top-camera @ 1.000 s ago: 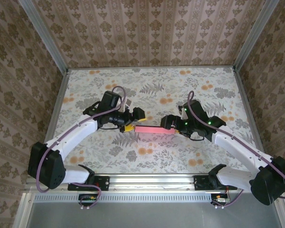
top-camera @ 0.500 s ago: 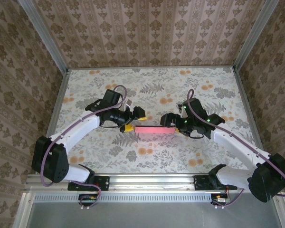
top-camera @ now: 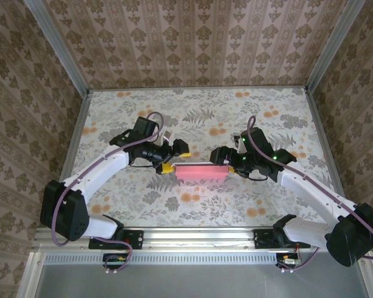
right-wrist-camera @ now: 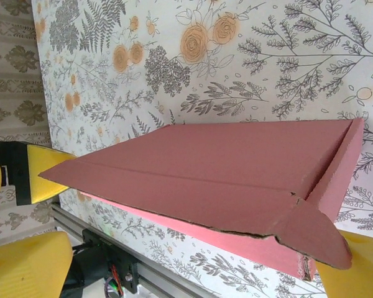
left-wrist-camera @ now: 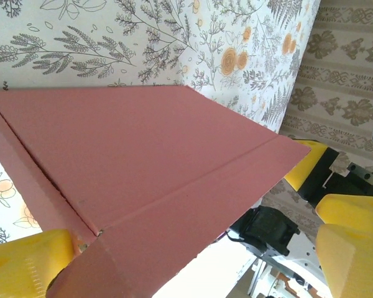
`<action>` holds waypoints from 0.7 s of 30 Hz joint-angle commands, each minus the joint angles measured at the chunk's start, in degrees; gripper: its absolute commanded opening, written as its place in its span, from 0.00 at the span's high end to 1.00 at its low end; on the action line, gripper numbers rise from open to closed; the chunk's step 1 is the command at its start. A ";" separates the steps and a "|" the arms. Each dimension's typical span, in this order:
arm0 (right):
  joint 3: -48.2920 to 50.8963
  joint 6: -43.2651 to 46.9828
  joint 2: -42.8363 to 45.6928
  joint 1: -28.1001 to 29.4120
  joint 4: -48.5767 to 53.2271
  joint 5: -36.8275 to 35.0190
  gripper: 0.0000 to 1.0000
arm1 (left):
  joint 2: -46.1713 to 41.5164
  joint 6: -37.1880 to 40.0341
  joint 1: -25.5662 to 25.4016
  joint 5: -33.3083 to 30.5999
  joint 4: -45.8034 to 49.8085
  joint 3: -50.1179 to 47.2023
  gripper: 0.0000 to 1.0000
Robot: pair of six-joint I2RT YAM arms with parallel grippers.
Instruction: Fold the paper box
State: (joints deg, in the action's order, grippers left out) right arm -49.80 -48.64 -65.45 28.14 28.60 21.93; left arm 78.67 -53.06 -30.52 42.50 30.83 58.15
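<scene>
We see the pink paper box [top-camera: 201,172] held up lengthwise above the middle of the floral tabletop [top-camera: 193,112]. Our left claw [top-camera: 174,158] meets its 9 o'clock end and our right claw [top-camera: 222,162] its 3 o'clock end. Both claws' fingers are spread apart around the box ends, not clamped.

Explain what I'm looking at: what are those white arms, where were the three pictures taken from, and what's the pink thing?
These are two robot arms bolted at the near edge of the flowered table. The wide picture comes from a fixed camera above and behind them. The close-ups come from a camera on each wrist, so the yellow fingers there are that arm's own. The left gripper and right gripper face each other, with the pink paper box spanning between them, one end inside each. Both look open, not clamping it.
</scene>
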 commanded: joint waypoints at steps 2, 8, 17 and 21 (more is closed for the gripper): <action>-1.17 -1.21 0.64 0.30 -0.81 3.84 0.00 | -1.20 -1.80 0.02 3.16 -1.10 0.55 0.00; -0.54 -0.97 -1.16 0.29 -1.38 3.60 0.00 | 0.48 -0.66 0.29 3.14 -0.68 0.24 0.00; -0.82 -0.04 -2.55 0.08 -0.91 1.85 0.00 | 2.33 2.84 1.33 2.10 -0.16 0.85 0.00; -0.45 -0.05 -2.57 -0.01 -1.01 1.15 0.00 | 2.76 2.81 1.65 2.34 -0.71 0.73 0.00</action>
State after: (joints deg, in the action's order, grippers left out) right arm -49.80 -48.60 -67.51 28.10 28.49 22.35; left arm 80.55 -51.62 -29.21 43.24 30.81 58.15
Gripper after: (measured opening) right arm 0.999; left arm 0.997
